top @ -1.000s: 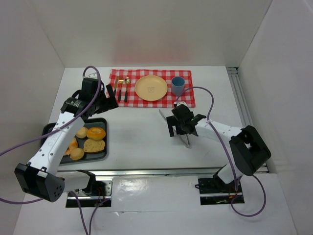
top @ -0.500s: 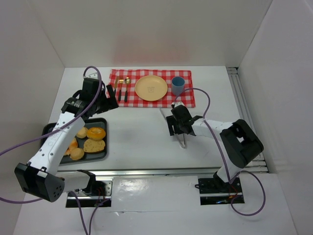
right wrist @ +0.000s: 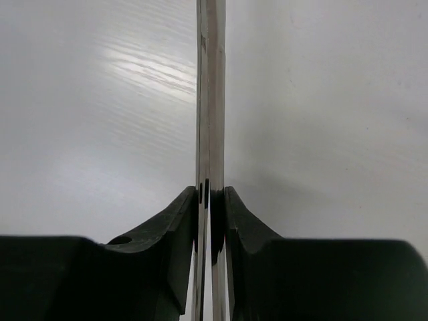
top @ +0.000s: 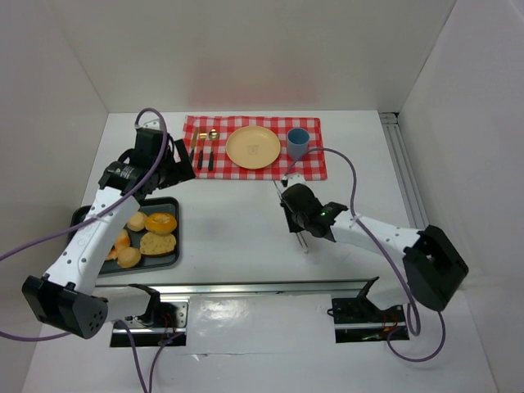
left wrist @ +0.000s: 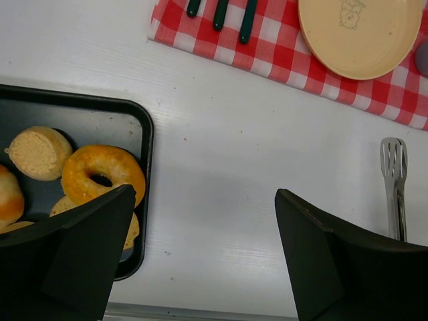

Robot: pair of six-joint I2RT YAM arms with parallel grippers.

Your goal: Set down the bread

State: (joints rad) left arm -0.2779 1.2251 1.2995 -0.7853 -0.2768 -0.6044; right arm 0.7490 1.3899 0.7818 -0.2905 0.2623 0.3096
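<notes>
Currently the right gripper (right wrist: pixel 211 200) has its jaws pressed together on a pair of metal tongs (right wrist: pixel 210 93), both blades squeezed flat between the black fingers (right wrist: pixel 175 227). The tongs run straight up the middle of the right wrist frame, over the white table (right wrist: pixel 87 134). In the top view this gripper sits centre frame, with the tong ends sticking out above and below it.

Left gripper (left wrist: pixel 204 194): jaws spread wide, nothing between them, apart from everything below. Its left finger (left wrist: pixel 80 247) covers the lower part of the tray (left wrist: pixel 80 110).

Bread (top: pixel 147 233): all on the black tray at lower left of the top view. A ring doughnut (left wrist: pixel 103 175) lies beside a round bun (left wrist: pixel 39 152), touching or nearly so; the other pieces are partly hidden.

Upper centre of the top view: red checked cloth (top: pixel 311 168) carrying a yellow plate (top: pixel 253 147), a blue cup (top: pixel 297 143) to its right and cutlery (top: pixel 205 149) to its left.

Writing: the plate carries a small printed figure at its middle (left wrist: pixel 349 12); too small to read
</notes>
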